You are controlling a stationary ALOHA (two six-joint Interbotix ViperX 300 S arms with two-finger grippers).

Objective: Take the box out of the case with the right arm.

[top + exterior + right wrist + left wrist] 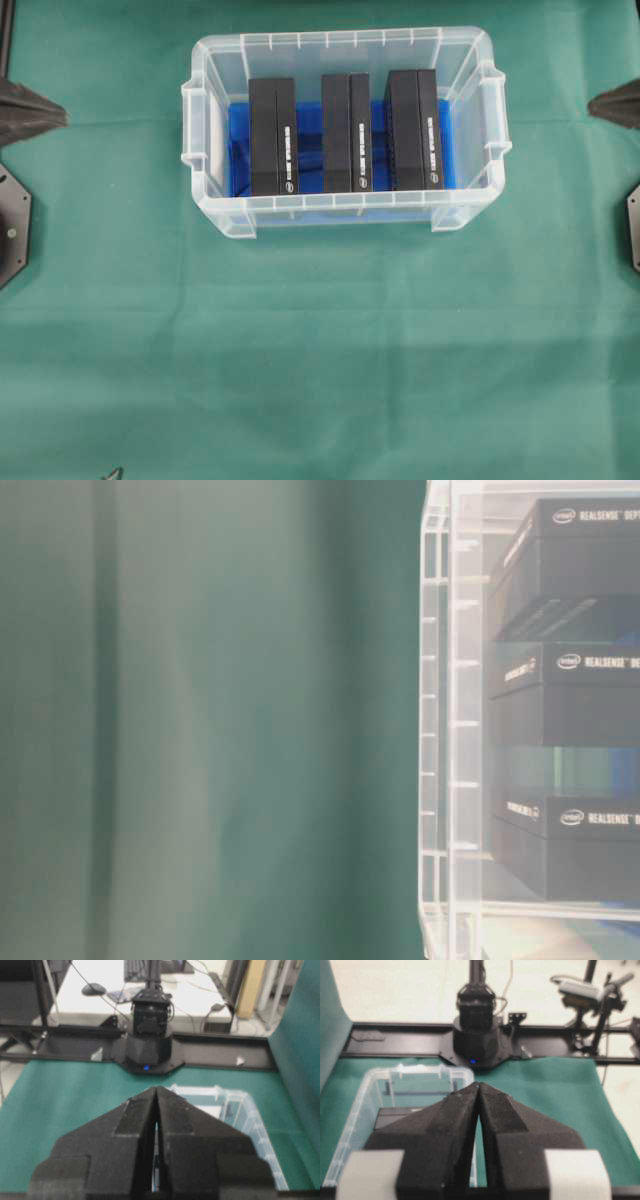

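Three matte black boxes stand on edge inside the case [345, 215], side by side: the left box [272, 137], the middle box [346, 132] and the right box [415, 129], with gaps between them. Each is a slim rectangular carton with a lid seam down its top face and small white print near the front end; in the table-level view the print reads as a logo and lettering on smooth card.

The case is clear, slightly cloudy plastic, rectangular with rounded corners, a ribbed rim and moulded handles at both short ends. Its floor shows glossy bright blue between the boxes. It sits on a green cloth [320, 350], soft and faintly creased, toward the far middle of the table.

The right gripper [157, 1091] has its wedge-shaped black fingers pressed together at the tips, holding nothing, with the case below and ahead of it. The left gripper [479, 1086] is likewise pressed together and empty, its foam-like fingers meeting in a point off to the side of the case.
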